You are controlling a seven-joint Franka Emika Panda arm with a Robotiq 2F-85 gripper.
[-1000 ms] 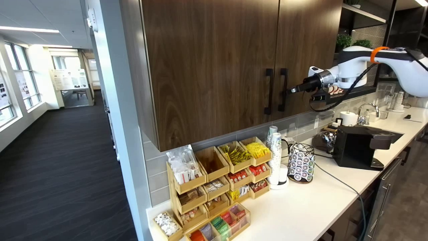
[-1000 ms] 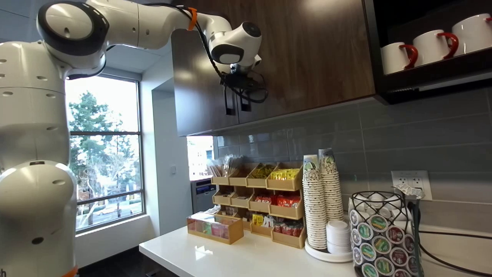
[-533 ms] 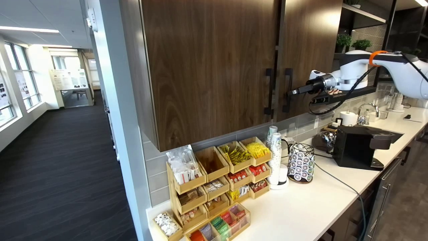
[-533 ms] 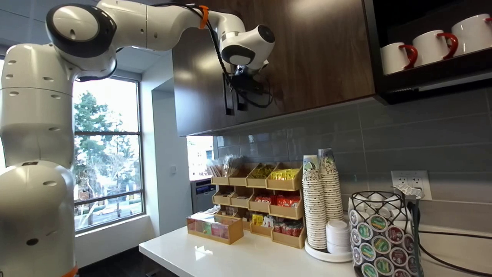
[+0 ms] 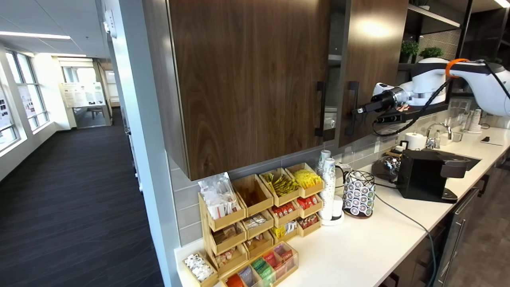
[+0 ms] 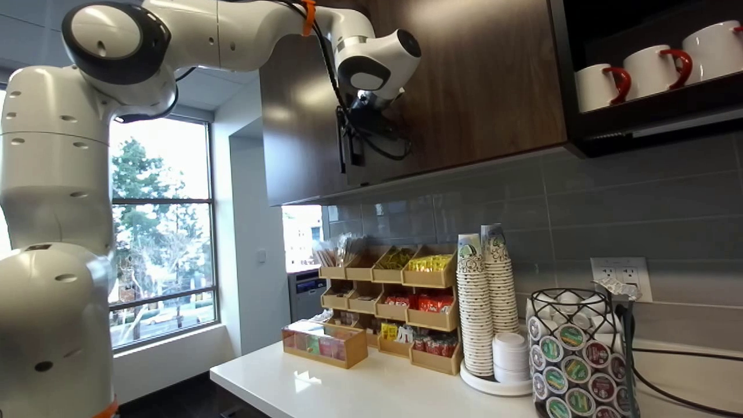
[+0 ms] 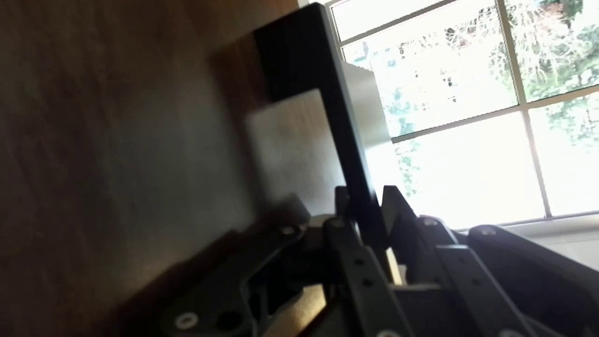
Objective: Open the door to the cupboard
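Pull on the door (image 5: 372, 59) judged under way

The handle (image 7: 342, 121) is grasped between the fingers (image 7: 406, 229). In an exterior view the door is seen partly open on the cupboard (image 5: 255, 79). Next, it should be drawn wider along its hinge arc, without the handle slipping.
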